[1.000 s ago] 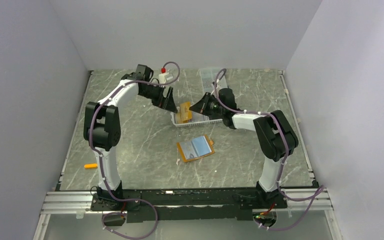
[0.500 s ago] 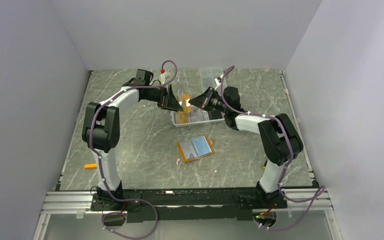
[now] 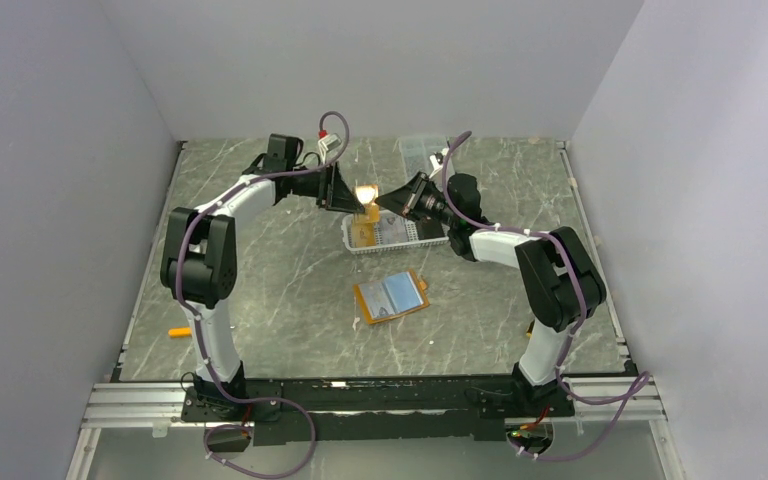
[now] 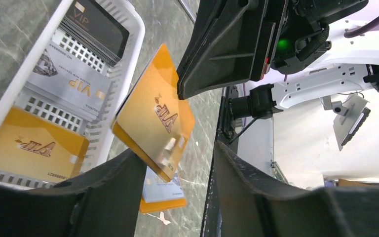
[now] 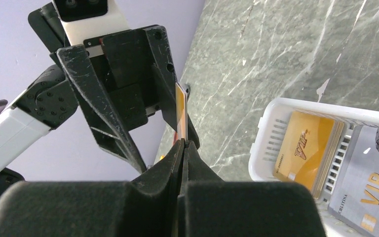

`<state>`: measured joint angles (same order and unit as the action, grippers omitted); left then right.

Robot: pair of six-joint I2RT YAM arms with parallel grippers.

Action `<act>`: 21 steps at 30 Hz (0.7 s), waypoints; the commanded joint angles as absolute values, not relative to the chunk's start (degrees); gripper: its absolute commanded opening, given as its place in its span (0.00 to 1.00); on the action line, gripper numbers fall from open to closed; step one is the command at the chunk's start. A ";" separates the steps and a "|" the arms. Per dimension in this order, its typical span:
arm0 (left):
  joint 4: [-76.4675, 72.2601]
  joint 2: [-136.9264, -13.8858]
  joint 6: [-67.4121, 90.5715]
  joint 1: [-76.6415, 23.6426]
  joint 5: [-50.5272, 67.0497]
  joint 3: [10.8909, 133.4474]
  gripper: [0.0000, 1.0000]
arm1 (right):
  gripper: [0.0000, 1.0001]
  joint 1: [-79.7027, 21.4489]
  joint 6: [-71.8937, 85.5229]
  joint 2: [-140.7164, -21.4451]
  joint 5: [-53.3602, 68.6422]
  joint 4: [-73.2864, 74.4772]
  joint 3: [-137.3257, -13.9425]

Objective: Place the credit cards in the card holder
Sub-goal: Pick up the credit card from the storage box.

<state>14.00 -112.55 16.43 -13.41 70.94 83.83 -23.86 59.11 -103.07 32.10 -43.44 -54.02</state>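
Top external view: far centre, left gripper spread wide, clasping nothing; between its jaws a gold credit card, pinched at one edge by the tightly closed right gripper. Just nearer, white basket with more cards. Nearer still, card holder open, flat on the table.

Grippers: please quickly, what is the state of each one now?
Left gripper: open.
Right gripper: shut on the orange-gold flat plastic card.
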 commanded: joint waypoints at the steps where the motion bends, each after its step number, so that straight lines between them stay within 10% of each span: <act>1: 8.68 -110.25 19.70 -12.78 73.89 83.53 0.47 | 0.00 -24.50 59.38 -103.31 33.22 -47.00 -54.79; 4: 10.13 -110.38 19.53 -12.45 73.39 84.04 0.01 | 0.00 -24.63 59.09 -103.15 33.18 -46.70 -54.35; 10: 7.86 -109.81 20.74 -12.39 75.42 83.03 0.00 | 0.00 -24.78 60.01 -103.61 34.77 -48.94 -53.80; 21: -1.91 -108.78 29.55 -12.22 79.66 79.63 0.00 | 0.36 -24.65 66.89 -107.89 43.41 -61.76 -55.09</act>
